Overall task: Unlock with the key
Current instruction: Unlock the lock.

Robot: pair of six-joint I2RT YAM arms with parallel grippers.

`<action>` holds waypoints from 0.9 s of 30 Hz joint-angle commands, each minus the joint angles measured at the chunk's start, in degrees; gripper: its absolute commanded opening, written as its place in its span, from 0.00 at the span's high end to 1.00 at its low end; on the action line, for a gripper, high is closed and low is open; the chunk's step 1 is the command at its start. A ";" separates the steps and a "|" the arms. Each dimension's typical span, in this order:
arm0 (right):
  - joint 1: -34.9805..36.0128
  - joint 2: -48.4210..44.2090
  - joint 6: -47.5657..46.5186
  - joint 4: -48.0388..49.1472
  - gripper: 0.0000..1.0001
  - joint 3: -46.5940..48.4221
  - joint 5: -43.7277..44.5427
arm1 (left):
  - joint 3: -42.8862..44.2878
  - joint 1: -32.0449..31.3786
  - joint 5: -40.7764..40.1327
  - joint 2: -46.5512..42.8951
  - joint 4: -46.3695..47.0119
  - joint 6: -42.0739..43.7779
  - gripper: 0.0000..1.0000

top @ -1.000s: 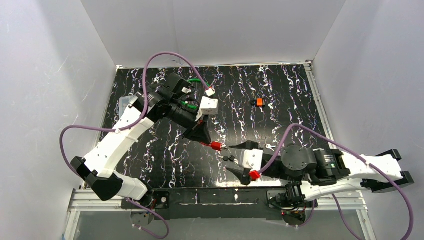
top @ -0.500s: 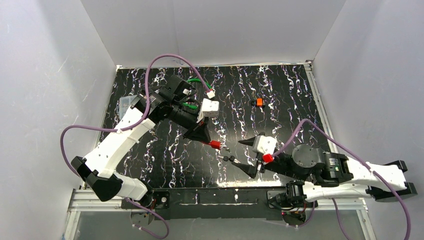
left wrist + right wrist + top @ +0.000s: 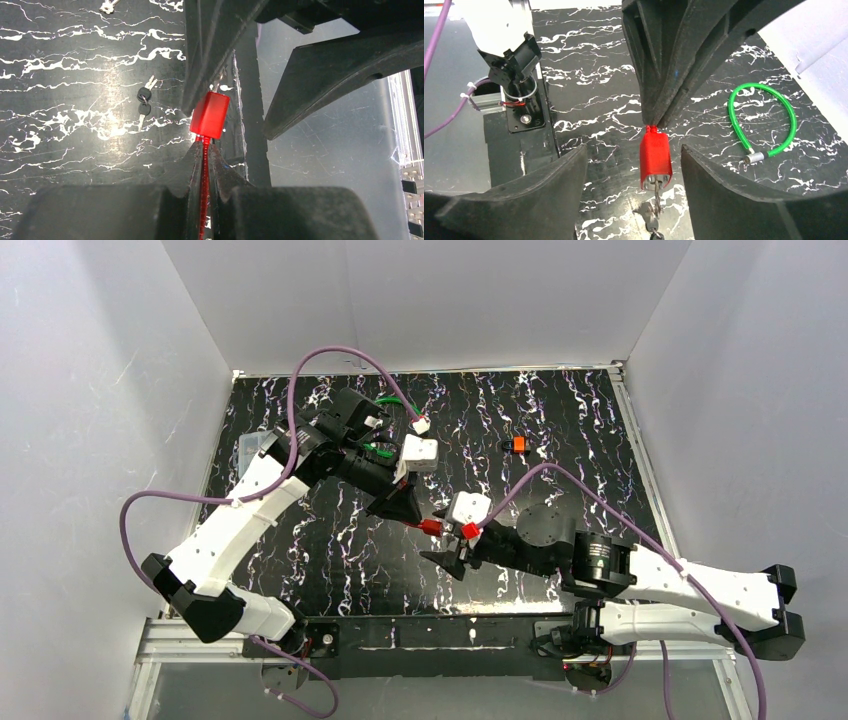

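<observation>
Black marbled table (image 3: 560, 410): left jaws pinch red padlock (image 3: 655, 154) cable; right jaws wide, flanking padlock, key (image 3: 657, 192) inserted.

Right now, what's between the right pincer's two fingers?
The red lock, hanging from the left pincer, touching neither finger; the right wrist view shows it.

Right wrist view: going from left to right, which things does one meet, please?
Left arm's base → red lock with a key in it → green cable loop.
</observation>
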 commanded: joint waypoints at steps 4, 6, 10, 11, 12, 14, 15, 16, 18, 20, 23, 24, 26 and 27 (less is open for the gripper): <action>-1.54 2.17 -1.02 1.80 0.62 3.28 -5.78 | 1.81 0.03 2.19 -2.52 -0.42 -0.08 1.00; -1.72 2.92 -1.46 0.31 0.76 4.25 -6.19 | 1.91 0.08 2.24 -2.60 -0.53 -0.01 1.00; -1.95 4.23 -2.53 -2.17 0.95 5.76 -5.60 | 2.29 0.06 2.60 -2.60 -0.59 -0.07 1.00; -2.04 4.48 -2.47 -2.38 0.99 5.90 -5.27 | 2.31 0.05 2.68 -2.63 -0.51 -0.13 1.00; -2.12 4.64 -2.21 -2.45 0.99 5.96 -4.94 | 2.33 0.07 2.77 -2.67 -0.39 -0.13 1.00; -2.25 4.57 -1.57 -2.07 0.99 5.50 -4.76 | 2.25 0.03 2.77 -2.66 -0.20 -0.10 1.00; -2.25 4.39 -1.22 -1.24 0.99 4.94 -4.46 | 2.17 0.02 2.75 -2.63 -0.14 -0.11 1.00; -2.29 4.19 -0.78 -0.09 0.99 4.15 -3.75 | 2.11 0.01 2.71 -2.60 -0.19 -0.10 1.00; -2.46 3.44 0.37 2.11 0.99 1.97 -2.26 | 1.88 0.03 2.42 -2.60 -0.54 0.10 1.00; -2.77 2.32 1.94 4.77 0.99 -1.01 -1.95 | 1.18 0.02 1.35 -2.64 -0.85 0.45 1.00; -3.51 1.08 4.79 7.46 0.99 -5.80 -1.53 | -1.01 0.10 -1.15 -3.34 -2.69 3.41 0.70; -3.59 0.66 5.37 8.02 0.99 -6.72 -1.70 | -2.08 0.16 -1.96 -4.02 -2.84 4.24 0.58; -3.60 -0.04 6.17 8.66 0.99 -7.27 -1.86 | -3.89 0.20 -3.74 -5.99 -2.30 5.67 0.26; -3.60 -0.41 6.19 8.38 0.99 -7.30 -1.89 | -4.48 0.19 -4.59 -7.14 -1.72 6.62 0.13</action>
